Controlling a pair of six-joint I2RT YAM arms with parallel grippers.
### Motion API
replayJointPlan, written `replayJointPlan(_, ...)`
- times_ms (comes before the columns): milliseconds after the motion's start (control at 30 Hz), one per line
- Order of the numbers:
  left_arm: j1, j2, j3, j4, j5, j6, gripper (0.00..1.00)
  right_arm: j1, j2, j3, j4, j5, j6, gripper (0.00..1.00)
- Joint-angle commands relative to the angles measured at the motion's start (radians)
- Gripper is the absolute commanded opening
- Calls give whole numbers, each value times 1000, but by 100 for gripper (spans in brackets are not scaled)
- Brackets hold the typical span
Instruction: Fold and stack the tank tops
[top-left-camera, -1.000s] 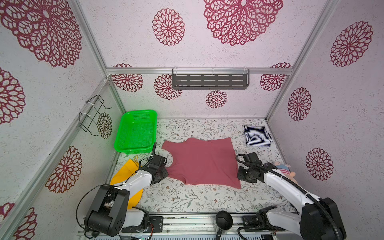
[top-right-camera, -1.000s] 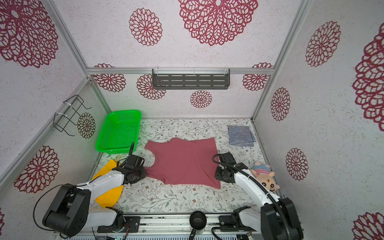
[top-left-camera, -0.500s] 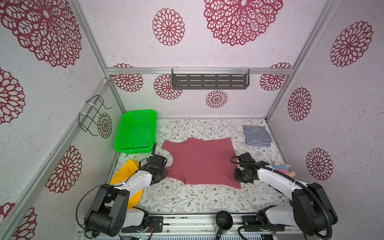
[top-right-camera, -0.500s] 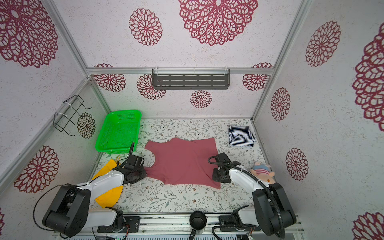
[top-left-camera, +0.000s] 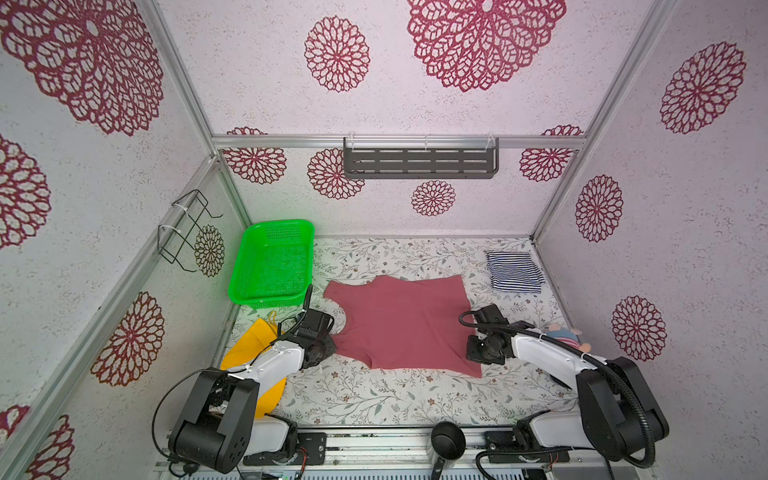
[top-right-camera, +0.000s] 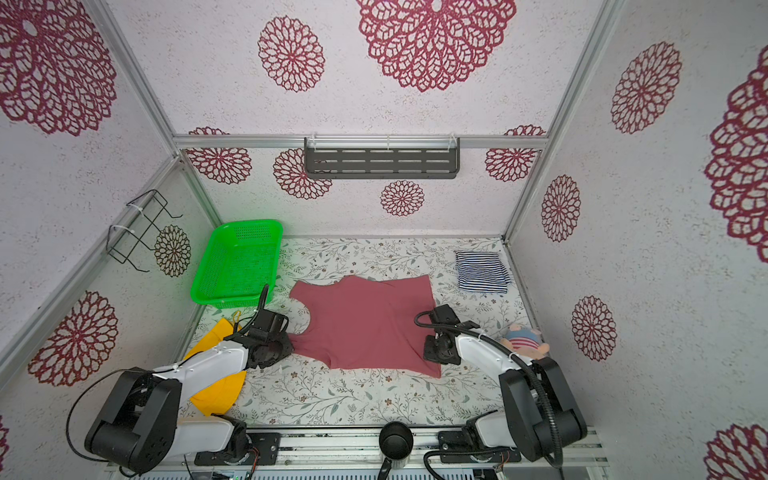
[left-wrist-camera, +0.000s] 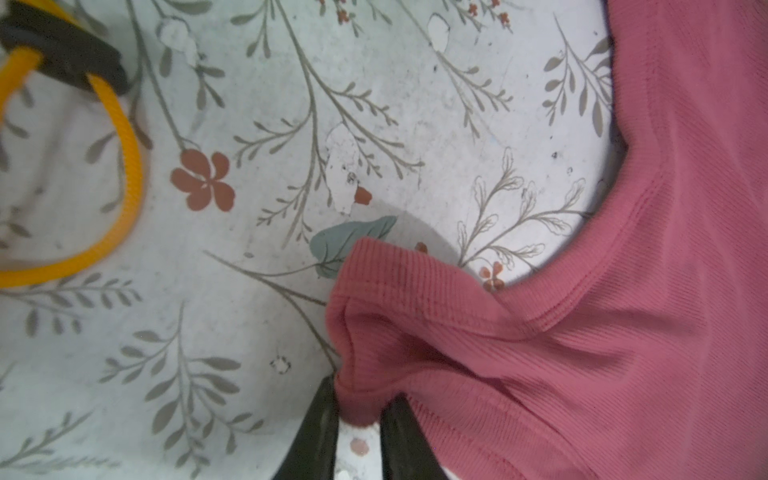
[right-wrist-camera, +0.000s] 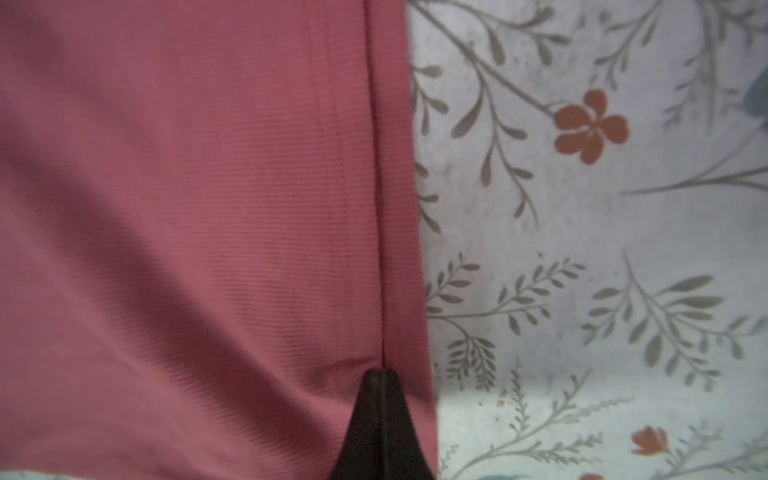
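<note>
Where the left tool (left-wrist-camera: 359, 411) sits, its two black fingers (left-wrist-camera: 316, 432) stand slightly apart around a bunched shoulder strap of the rose-red tank top (top-left-camera: 407, 324). Right tool (right-wrist-camera: 384, 376) is pinched fully together on the stitched hem at the opposite edge of the same top. Cloth puckers at the tips there, so it reads as a thin grab on that edge. The top lies spread flat mid-surface (top-left-camera: 374, 399) between the two arms, neckline toward the left arm and hem toward the right. Striped tank top (top-left-camera: 513, 272) is folded at the far right corner, well apart from the red one. Green basket (top-left-camera: 266, 300) is at far left. Yellow hat (top-left-camera: 249, 349) lies partly under the left arm, its cord loop (left-wrist-camera: 124, 166) near the strap. Plush toy (top-left-camera: 567, 334) is by the right wall.
</note>
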Motion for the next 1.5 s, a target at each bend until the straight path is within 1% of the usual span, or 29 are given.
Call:
replayJointPlan(0,7,31,-47,-74,27,-15,21,-4,-2,5,-32,39,-4,0)
replayJointPlan(200,7,31,-46,-76,22,-21,20,-45,-15,6,-85,99,-22,0)
replayJointPlan(367,7,38,-44,-78,21,-24,20,-85,-32,-1,-98,114,-31,0)
replayJointPlan(567,8,27,-41,-90,16,-26,19,-105,-79,23,-129,113,-61,0)
replayJointPlan(633,7,13,-38,-109,13,-26,18,-102,-128,57,-140,91,-84,27)
replayJointPlan(667,6,1,-38,-118,15,-26,17,-95,-145,74,-141,82,-90,32)
replayJointPlan(700,4,-16,-41,-126,20,-31,17,-88,-156,96,-137,78,-93,33)
replayJointPlan(767,-1,-50,-46,-147,24,-41,17,-73,-143,130,-94,62,-95,31)
replayJointPlan(867,-9,-99,-53,-182,25,-60,16,-63,-39,208,3,44,-105,22)
replayJointPlan(967,-11,-125,-69,-181,27,-83,16,-67,118,328,90,95,-139,10)
replayJointPlan(1033,-13,-119,-65,-181,20,-84,16,-89,228,417,138,99,-150,7)
replayJointPlan(1133,-14,-112,-40,-195,9,-79,16,-111,396,552,206,75,-160,6)
replayJointPlan(1167,-21,-118,-25,-211,5,-77,18,-114,452,612,211,72,-169,5)
replayJointPlan(1233,-37,-140,7,-257,-20,-79,25,-117,550,714,195,63,-182,5)
replayJointPlan(1267,-40,-154,19,-283,-31,-80,33,-118,596,761,186,56,-187,5)
replayJointPlan(1300,-41,-169,23,-306,-42,-80,36,-121,637,800,175,56,-187,5)
replayJointPlan(1333,-39,-183,20,-321,-53,-80,37,-123,668,828,167,57,-187,5)
replayJointPlan(1400,-39,-211,4,-334,-72,-87,46,-131,727,878,154,62,-187,5)
replayJointPlan(1467,-38,-225,-4,-333,-65,-101,54,-143,772,917,142,58,-184,5)
